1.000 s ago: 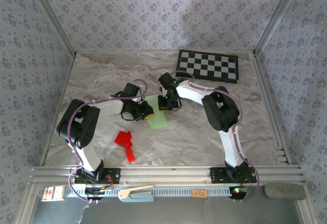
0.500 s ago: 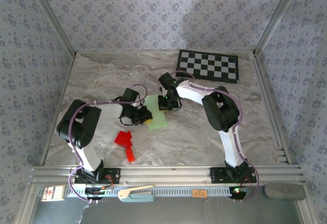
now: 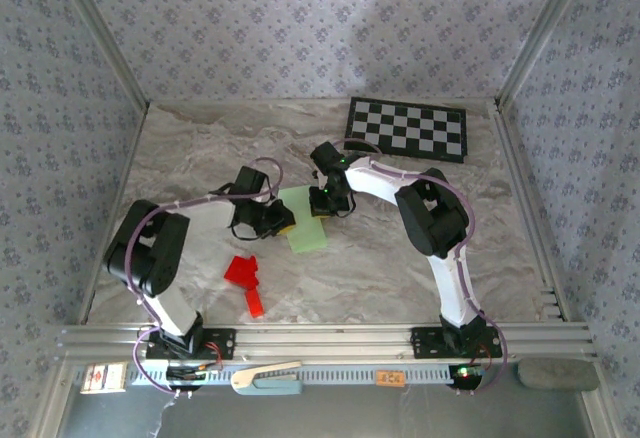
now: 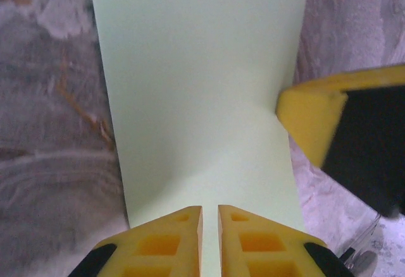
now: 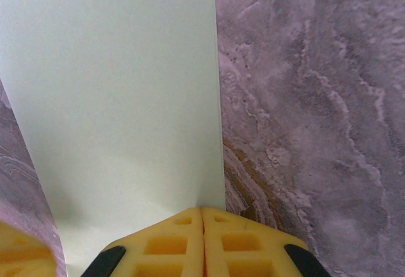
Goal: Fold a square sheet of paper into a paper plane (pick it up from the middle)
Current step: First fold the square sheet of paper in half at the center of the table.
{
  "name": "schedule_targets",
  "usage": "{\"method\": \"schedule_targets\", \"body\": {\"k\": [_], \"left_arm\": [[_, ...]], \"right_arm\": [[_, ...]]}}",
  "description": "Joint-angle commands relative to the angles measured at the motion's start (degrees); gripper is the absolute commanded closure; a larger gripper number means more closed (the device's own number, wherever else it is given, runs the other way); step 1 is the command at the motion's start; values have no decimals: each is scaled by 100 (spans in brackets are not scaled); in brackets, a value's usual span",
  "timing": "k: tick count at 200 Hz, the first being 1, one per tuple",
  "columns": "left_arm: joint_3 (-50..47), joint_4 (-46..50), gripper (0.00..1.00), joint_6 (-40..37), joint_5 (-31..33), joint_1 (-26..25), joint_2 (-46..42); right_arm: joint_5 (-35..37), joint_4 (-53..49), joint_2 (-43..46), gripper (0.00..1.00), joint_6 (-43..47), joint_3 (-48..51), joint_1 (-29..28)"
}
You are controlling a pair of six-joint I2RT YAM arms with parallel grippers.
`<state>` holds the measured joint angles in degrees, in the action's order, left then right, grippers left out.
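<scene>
at the near edge of the sheet (image 4: 196, 81), the left pincer (image 4: 210, 217) is moving over the paper, its jaws drawn almost together with only a slit showing, and the pale green strip is running straight away from it over the worktop (image 4: 44, 131). the right pincer (image 5: 202, 212) is clenching fully at the right edge of the same sheet, which is stretching away ahead and to its left; one of its yellow fingers is showing at the sheet's right edge in the left wrist view. seen from above, the sheet is lying mid-worktop between the two pincers, touching both, its long axis running far to near and leaning slightly rightward at the near end. neither arm is sitting nearer than the other; both are at the sheet, so the coming fold is likely hinging on moving them together about that axis.
</scene>
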<state>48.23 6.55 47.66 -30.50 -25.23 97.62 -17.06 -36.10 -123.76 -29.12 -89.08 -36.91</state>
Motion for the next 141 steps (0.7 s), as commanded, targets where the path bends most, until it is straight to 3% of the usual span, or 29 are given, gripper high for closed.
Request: {"method": "schedule_targets", "body": {"k": [1, 41, 80, 141], "left_arm": [[130, -150, 85, 96, -62, -26, 349], [-290, -56, 85, -77, 9, 135, 481], [-553, 222, 85, -343, 44, 475, -181], [-89, -339, 85, 223, -355, -93, -324]], "right_arm": [[985, -900, -737, 92, -49, 479, -10], [976, -899, -745, 92, -47, 505, -10], [932, -864, -745, 92, -67, 504, 2], [926, -830, -737, 92, -93, 532, 1]]}}
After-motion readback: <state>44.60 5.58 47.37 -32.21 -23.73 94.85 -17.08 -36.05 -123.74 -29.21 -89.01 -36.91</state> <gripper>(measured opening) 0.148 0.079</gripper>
